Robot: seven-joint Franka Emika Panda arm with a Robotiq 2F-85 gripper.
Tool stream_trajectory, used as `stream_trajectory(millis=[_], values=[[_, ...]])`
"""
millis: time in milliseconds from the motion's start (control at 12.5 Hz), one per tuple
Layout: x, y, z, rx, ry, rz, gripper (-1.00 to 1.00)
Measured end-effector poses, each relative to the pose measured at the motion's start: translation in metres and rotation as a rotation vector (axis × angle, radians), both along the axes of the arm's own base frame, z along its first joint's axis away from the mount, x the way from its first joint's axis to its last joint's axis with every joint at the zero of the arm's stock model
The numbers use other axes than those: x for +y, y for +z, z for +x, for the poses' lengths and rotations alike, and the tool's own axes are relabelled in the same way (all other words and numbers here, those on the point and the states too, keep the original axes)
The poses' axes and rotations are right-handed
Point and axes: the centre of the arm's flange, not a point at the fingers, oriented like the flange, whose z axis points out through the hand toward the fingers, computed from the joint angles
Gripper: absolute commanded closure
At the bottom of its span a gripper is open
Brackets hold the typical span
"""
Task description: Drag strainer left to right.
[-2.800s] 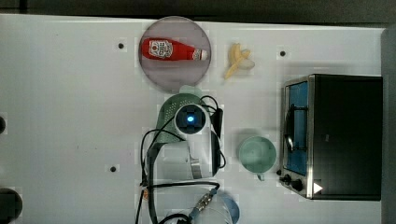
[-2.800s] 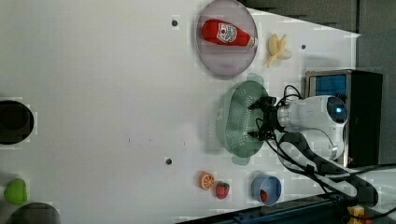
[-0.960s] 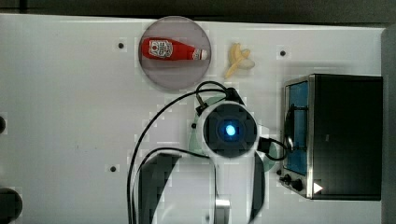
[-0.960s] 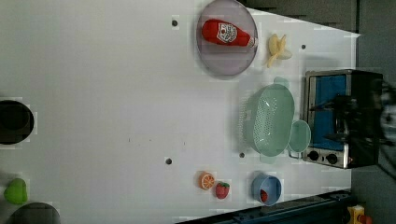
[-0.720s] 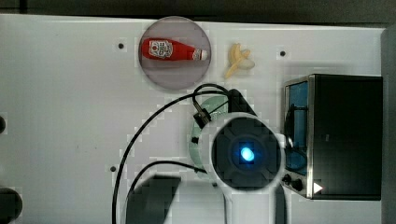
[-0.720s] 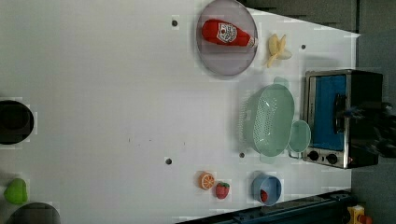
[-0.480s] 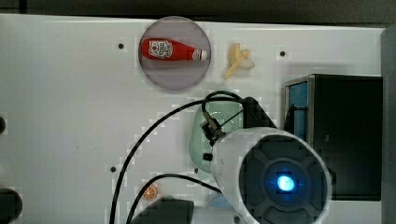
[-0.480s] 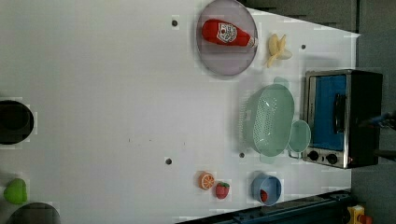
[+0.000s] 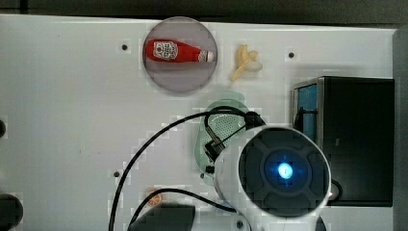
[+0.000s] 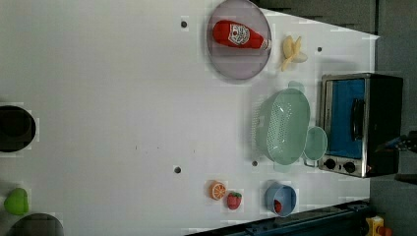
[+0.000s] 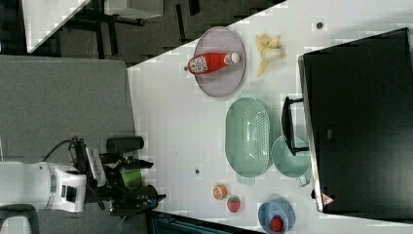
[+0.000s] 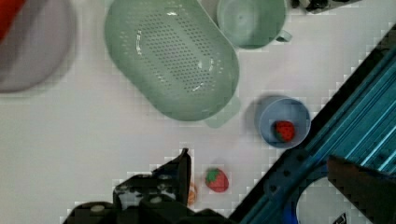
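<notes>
The pale mint-green oval strainer (image 10: 282,125) lies flat on the white table, right in front of the toaster oven (image 10: 354,123), with nothing holding it. In the left view its right rim touches the round mint cup (image 10: 314,143). The strainer (image 12: 173,56) lies far below the camera in the wrist view, beside the cup (image 12: 250,18). The arm's round body hides part of the strainer (image 9: 219,130) in the top view. My gripper (image 11: 151,180) hangs high over the table, seen at the right view's lower left, far above the strainer (image 11: 248,136). It is open, and in the wrist view the gripper (image 12: 261,163) holds nothing.
A grey plate (image 10: 246,64) with a ketchup bottle (image 10: 238,34) and a banana (image 10: 292,51) lie beyond the strainer. An orange slice (image 10: 217,189), a strawberry (image 10: 234,200) and a blue bowl (image 10: 280,198) sit near the blue-framed table edge. Dark round things and a green one (image 10: 14,201) sit at the left view's left.
The gripper let go of the strainer after sliding it toward the oven. The arm then rose high over the table. The strainer has stayed still over the last second.
</notes>
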Motion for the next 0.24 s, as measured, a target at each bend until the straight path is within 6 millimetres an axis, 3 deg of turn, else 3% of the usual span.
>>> stream_trajectory(millis=[240], values=[[-0.001,-0.02,0.013,0.027,0.0,0.003,-1.0]])
